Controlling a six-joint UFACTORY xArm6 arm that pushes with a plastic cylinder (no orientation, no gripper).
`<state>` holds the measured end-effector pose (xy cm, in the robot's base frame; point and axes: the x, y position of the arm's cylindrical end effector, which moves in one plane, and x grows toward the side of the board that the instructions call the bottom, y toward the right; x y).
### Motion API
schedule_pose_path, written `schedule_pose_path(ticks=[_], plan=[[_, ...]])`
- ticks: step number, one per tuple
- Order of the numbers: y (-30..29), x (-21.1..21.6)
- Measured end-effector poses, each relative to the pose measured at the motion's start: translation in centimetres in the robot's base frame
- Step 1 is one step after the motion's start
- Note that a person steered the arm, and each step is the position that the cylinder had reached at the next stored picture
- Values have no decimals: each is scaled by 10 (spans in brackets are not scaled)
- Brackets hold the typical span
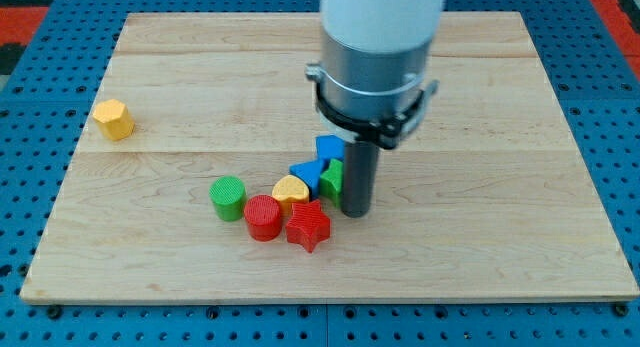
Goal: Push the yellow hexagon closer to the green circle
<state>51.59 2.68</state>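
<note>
The yellow hexagon (pixel 114 119) lies alone near the board's left edge. The green circle (pixel 228 198) lies lower and to the right of it, at the left end of a cluster of blocks. My tip (pixel 356 211) rests on the board at the right side of that cluster, touching or almost touching a green block (pixel 332 177). The tip is far to the right of the yellow hexagon.
The cluster holds a red circle (pixel 264 217), a red star (pixel 308 226), a yellow heart (pixel 291 191), a blue triangle (pixel 309 173) and a blue block (pixel 330 147). The wooden board (pixel 500 237) lies on a blue pegged surface.
</note>
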Motion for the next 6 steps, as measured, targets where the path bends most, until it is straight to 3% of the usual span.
schedule_pose_path(ticks=[4,5,6], plan=[[55,-46],[27,-60],[21,-35]])
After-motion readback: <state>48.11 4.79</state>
